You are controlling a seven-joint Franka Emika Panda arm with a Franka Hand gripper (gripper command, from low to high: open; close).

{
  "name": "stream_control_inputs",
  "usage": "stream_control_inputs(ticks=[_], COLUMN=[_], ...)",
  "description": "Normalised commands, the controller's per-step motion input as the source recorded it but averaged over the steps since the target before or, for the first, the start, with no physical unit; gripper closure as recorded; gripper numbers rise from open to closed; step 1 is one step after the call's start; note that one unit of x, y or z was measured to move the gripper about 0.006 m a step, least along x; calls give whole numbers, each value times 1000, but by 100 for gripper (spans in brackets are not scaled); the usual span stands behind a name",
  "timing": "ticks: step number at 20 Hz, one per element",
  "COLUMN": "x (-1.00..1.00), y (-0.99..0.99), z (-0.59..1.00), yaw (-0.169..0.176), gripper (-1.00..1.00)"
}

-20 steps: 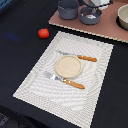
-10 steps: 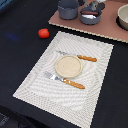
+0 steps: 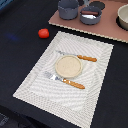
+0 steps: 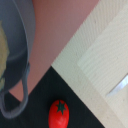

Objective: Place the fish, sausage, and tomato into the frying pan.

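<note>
Black bench filled the lower frame of your exterior view, carrying a pale striped placemat. On it, mid-frame, sat a beige plate between a fork and a knife, both orange-handled. The tomato lay on the bench at upper left, just off the mat's corner. Further back, on a pink board along the top, the frying pan held the sausage; a taller pot stood beside it. You could not tell how the jaws stood; neither view showed them.
</note>
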Motion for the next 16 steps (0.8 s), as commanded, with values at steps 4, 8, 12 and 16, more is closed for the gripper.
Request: stream_control_inputs(ticks=[4,8,12,16], x=[-697,-692,-689,-691], y=[-677,-703,-703,-697], z=[0,-53,-78,-104], yaw=[0,0,0,0], gripper=[-100,-100,-100,-100])
